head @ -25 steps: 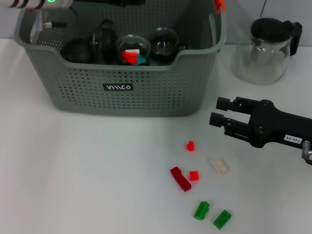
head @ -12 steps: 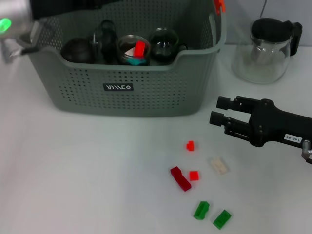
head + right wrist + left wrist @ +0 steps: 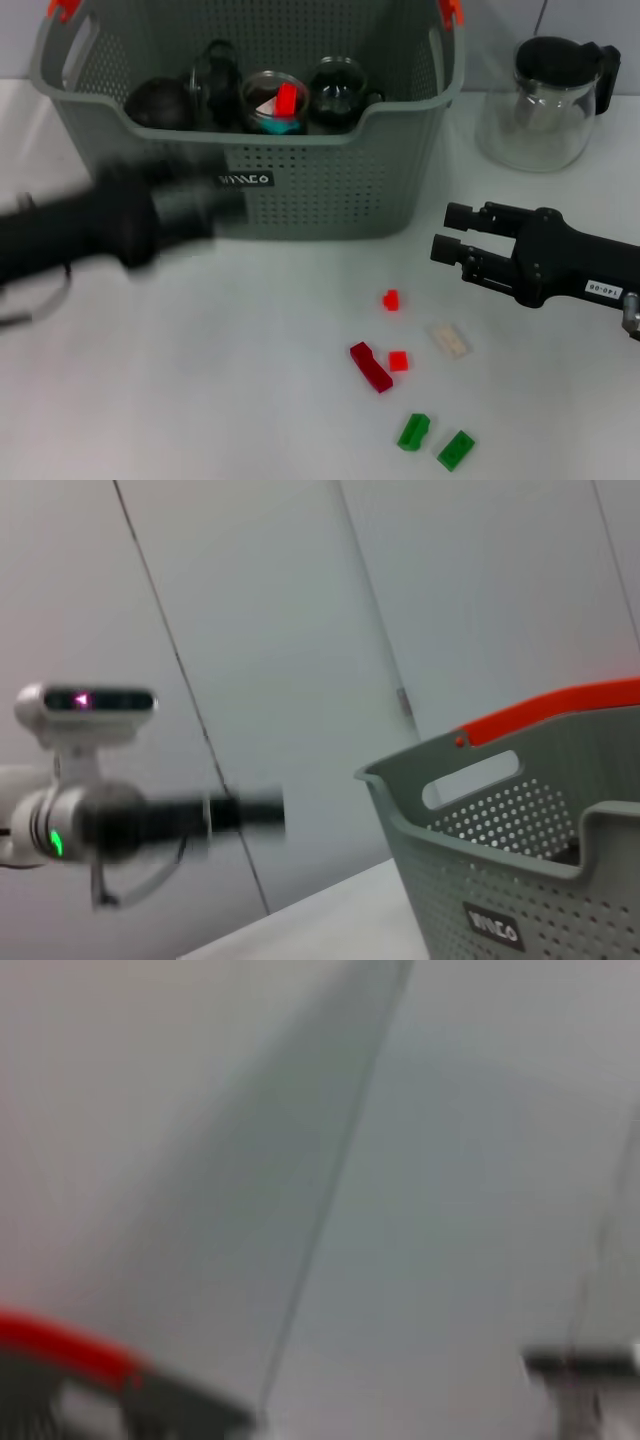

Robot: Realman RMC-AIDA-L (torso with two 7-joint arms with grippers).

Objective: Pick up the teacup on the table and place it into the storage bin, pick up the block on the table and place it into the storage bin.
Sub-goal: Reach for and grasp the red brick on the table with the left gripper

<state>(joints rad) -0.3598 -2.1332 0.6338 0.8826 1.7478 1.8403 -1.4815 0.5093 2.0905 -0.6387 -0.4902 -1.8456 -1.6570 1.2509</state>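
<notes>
Black right gripper (image 3: 447, 232) hovers spread beside storage bin (image 3: 300, 190); blurred left gripper (image 3: 215, 200), grip unclear

The left gripper (image 3: 215, 205) and its dark arm reach in from the robot's left, high over the table, too blurred to show the fingers. The right gripper (image 3: 455, 232) hovers above the table on the robot's right, pointing toward the left side, its two black fingers (image 3: 465, 214) parted and holding nothing.
</notes>
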